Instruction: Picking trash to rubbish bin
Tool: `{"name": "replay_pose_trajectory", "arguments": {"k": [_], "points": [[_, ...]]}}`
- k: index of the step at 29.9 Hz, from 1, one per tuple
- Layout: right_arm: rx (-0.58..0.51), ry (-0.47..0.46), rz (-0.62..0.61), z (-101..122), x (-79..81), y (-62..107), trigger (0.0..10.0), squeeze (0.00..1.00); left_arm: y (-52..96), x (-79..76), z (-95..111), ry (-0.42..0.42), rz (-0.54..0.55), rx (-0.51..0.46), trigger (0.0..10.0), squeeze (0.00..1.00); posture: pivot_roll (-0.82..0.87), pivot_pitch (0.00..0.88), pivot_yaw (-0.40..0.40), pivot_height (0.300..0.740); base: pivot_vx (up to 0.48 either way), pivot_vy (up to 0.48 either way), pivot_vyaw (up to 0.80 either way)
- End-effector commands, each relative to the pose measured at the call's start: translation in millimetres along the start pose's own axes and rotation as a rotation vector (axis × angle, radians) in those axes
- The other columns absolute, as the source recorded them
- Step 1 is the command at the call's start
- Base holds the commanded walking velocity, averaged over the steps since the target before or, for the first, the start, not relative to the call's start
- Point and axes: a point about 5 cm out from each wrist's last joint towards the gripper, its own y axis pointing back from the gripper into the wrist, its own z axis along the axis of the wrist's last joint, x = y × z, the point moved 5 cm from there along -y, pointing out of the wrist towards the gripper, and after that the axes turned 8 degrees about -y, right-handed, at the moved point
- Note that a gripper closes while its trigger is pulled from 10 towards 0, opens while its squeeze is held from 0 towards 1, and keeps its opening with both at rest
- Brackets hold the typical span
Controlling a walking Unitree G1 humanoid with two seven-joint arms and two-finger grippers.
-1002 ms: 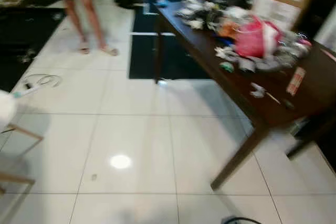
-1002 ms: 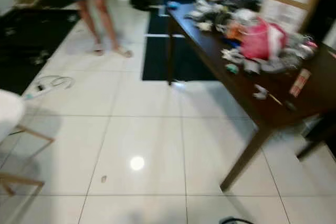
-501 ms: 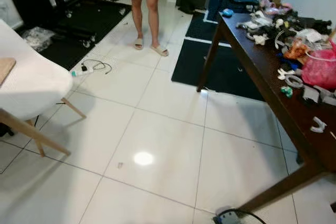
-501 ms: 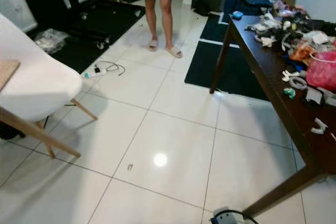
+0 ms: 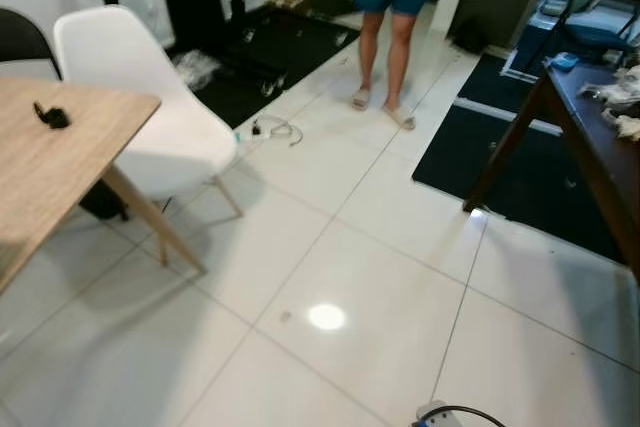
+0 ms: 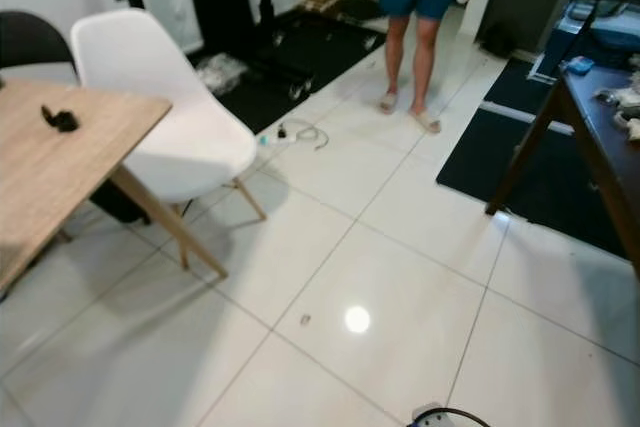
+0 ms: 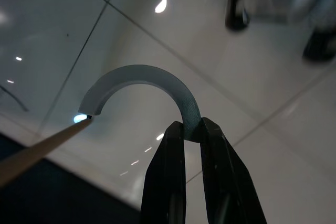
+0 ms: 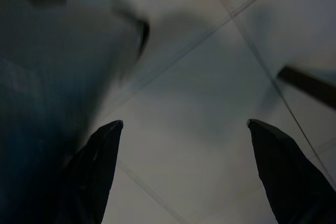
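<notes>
- One curved grey plastic arc [image 7: 142, 80] is pinched by the left end effector [image 7: 191, 129] above the white tiled floor [image 5: 380, 277].
- Right end effector [image 8: 184, 129] is spread wide, empty.
- Arc could be dropped: only its tip is gripped.

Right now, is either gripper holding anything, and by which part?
The left gripper pinches one end of a curved grey plastic piece; the right gripper is open, holding nothing.

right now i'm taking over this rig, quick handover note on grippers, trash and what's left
Left gripper: shut on a curved grey piece of trash, held over the tiled floor.
Right gripper: open, holding nothing, over the floor.
Surroundings: white chair and wooden table on the left, dark table on the right, a person standing ahead.
Done: one piece picked up.
Left: I can't spot a rubbish bin; find it and drop the piece in.
</notes>
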Motion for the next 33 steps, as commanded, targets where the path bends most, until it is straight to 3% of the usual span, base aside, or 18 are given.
{"name": "replay_pose_trajectory", "arguments": {"k": [1, 33], "points": [[-0.008, 0.008, 0.027, 3.0, 8.8, -1.7, 10.0, 0.00, 0.0, -1.9, -1.5, -0.007, -0.004, 0.003, 10.0, 0.00, 0.11, 0.087, -0.055, 0.740, 0.000, 0.000, 0.73], [-0.014, 0.028, 0.035, 6.8, 9.5, -1.7, 10.0, 0.00, -0.2, -0.4, 5.9, -0.012, -0.009, -0.015, 10.0, 0.00, 0.13, 0.064, -0.059, 0.740, 0.000, 0.000, 0.73]]}}
